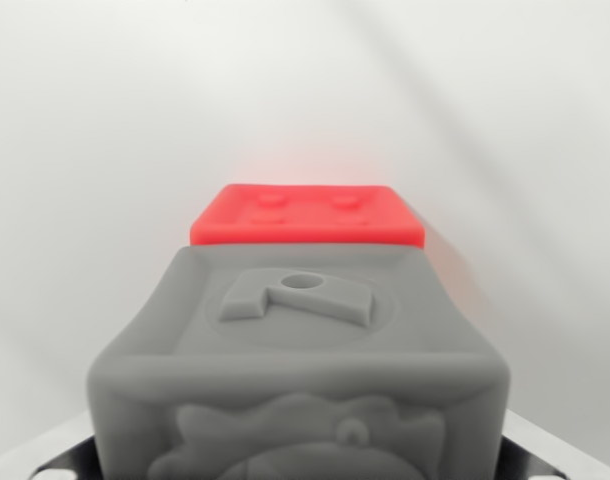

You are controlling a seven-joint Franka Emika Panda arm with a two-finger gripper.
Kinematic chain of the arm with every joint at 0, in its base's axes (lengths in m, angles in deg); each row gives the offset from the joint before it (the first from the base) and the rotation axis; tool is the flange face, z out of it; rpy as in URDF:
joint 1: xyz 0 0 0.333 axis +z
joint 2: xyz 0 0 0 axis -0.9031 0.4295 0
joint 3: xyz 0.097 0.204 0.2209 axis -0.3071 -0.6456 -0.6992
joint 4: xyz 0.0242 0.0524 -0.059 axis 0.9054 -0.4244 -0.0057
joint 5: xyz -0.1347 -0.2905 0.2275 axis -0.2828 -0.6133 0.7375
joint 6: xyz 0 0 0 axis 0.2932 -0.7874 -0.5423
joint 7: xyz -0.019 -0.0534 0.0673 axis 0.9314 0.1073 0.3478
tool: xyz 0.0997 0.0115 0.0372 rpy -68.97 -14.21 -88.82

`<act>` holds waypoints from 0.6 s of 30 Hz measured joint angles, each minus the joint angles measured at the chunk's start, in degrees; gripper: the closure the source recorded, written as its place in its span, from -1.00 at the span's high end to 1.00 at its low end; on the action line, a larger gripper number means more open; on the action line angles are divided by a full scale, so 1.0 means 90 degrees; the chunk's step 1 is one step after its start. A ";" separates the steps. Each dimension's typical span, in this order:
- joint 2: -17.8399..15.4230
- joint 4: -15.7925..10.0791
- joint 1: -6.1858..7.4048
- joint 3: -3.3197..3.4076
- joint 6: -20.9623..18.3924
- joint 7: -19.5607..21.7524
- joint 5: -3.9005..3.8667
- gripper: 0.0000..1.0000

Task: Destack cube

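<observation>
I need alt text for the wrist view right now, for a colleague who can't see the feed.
A grey cube with raised relief patterns fills the lower half of the wrist view, very close to the camera. Beyond its top edge shows a red cube, partly hidden, on a plain white surface. Metal gripper parts peek in at the bottom corners; their state is unclear.

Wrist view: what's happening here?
A grey cube with raised relief patterns fills the lower part of the wrist view, very close to the camera. Behind it a red cube shows only its top and upper edge. Metallic pincer parts peek out at the bottom corners beside the grey cube, but whether the pincer is closed on it cannot be told. The white surface around is otherwise bare.
</observation>
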 joint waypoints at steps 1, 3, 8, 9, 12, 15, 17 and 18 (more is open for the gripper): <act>0.0000 0.0000 0.0000 0.0000 0.0000 0.0000 0.0000 -1.00; 0.0000 0.0000 0.0000 0.0000 0.0000 0.0000 0.0000 -1.00; 0.0000 -0.0001 0.0000 0.0000 -0.0001 0.0000 0.0000 -1.00; 0.0000 -0.0001 0.0000 0.0000 -0.0001 0.0000 0.0000 -1.00; -0.0004 -0.0001 0.0001 0.0002 -0.0008 0.0000 0.0000 -1.00; -0.0036 -0.0004 0.0009 0.0011 -0.0032 0.0003 -0.0003 -1.00; -0.0070 -0.0008 0.0015 0.0019 -0.0056 0.0006 -0.0008 -1.00; -0.0101 -0.0012 0.0018 0.0025 -0.0080 0.0008 -0.0013 -1.00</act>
